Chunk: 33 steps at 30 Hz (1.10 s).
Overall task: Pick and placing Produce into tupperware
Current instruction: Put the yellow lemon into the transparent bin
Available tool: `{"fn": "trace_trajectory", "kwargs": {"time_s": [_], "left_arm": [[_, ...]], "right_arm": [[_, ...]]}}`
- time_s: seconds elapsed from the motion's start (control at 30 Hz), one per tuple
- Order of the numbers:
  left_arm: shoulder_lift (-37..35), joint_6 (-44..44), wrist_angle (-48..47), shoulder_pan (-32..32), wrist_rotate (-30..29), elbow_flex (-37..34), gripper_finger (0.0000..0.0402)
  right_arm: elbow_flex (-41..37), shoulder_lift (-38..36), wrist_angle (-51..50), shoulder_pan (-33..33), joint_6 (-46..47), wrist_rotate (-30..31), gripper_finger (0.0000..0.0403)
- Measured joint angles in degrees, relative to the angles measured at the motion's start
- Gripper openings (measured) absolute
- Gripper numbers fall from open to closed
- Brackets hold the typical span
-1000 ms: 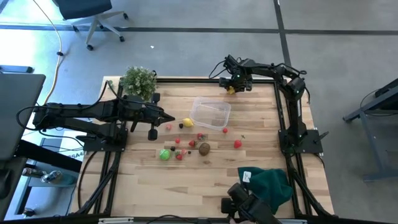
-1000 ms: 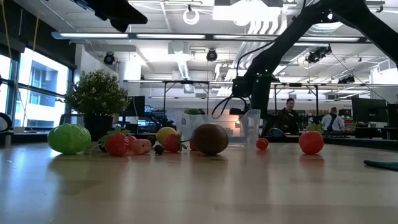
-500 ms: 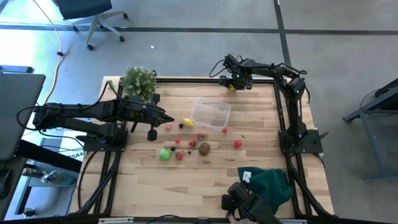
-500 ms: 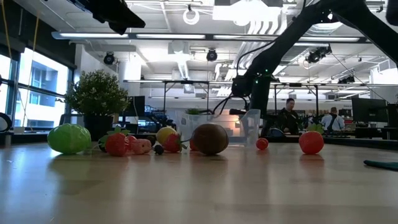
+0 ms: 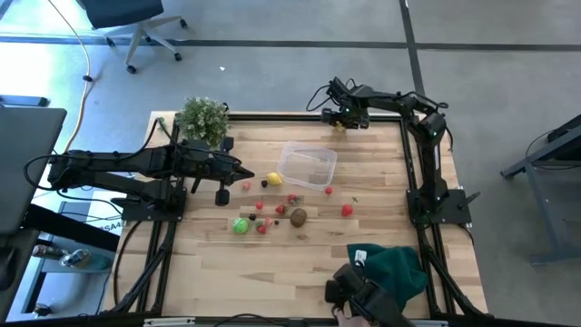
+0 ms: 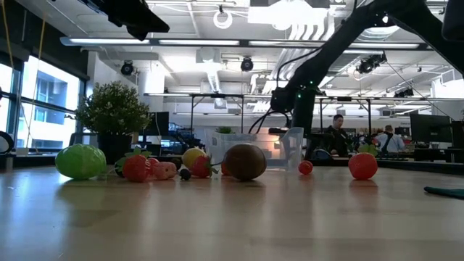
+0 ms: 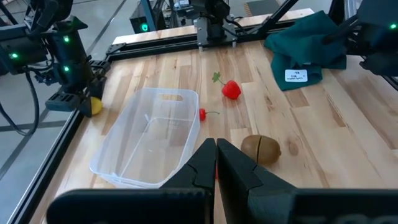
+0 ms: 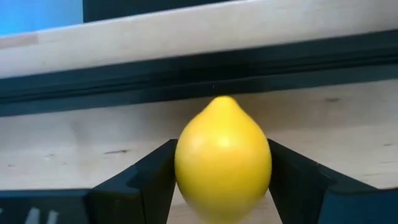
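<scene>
The clear tupperware [image 5: 307,167] stands empty at mid-table. Near it the loose produce lies on the wood: a yellow piece [image 5: 274,179], a green one [image 5: 241,225], a brown one [image 5: 298,216] and several red ones [image 5: 346,210]. At the table's far edge my right gripper [image 5: 341,123] points down, shut on a yellow lemon [image 8: 222,165]. My left gripper [image 7: 216,155] hovers shut and empty above the table, left of the tupperware [image 7: 146,143]. My right gripper pinches the lemon between its two fingers, one on each of its opposite round sides [image 8: 183,168]. The fingers come from above, pointing steeply down. The lemon's pointed tip [image 8: 222,99] sticks out past the fingertips. Whether the lemon [image 7: 94,106] rests on the table, I cannot tell.
A potted plant [image 5: 201,118] stands at the far left corner. A dark green cloth [image 5: 390,268] lies at the near right. A black frame rail [image 8: 186,78] runs along the far edge just beyond the lemon.
My right gripper has tipped a little at the wrist, and the lemon in it has drifted slightly toward the table's far edge. Its fingers stay as they were.
</scene>
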Motion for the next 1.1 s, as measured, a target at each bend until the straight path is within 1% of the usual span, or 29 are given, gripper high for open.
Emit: {"fn": "trace_trajectory", "kwargs": {"time_s": [0.37, 0.6, 0.73, 0.83, 1.0, 1.1], "left_arm": [[0.00, -0.02, -0.02, 0.01, 0.00, 0.00, 0.0005], [0.00, -0.02, 0.00, 0.01, -0.02, 0.00, 0.0005], [0.00, -0.01, 0.00, -0.01, -0.01, 0.00, 0.0005], [0.00, 0.00, 0.00, 0.00, -0.02, 0.00, 0.0005], [0.00, 0.00, 0.00, 0.00, -0.02, 0.00, 0.0005], [0.00, 0.02, 0.01, -0.01, -0.02, 0.00, 0.0005]], "right_arm": [[0.04, -0.04, 0.41, -0.24, -1.54, -0.01, 0.0215], [0.04, -0.04, 0.36, -0.24, -1.57, -0.64, 0.0199], [0.04, -0.04, 0.32, -0.22, -1.85, -1.18, 0.0197], [0.04, -0.04, 0.30, -0.22, -3.04, -2.17, 0.0196], [0.17, -0.33, 0.20, -0.03, -4.65, -6.40, 0.0196], [0.17, -1.28, 0.10, 0.40, -6.39, -7.86, 0.0195]]}}
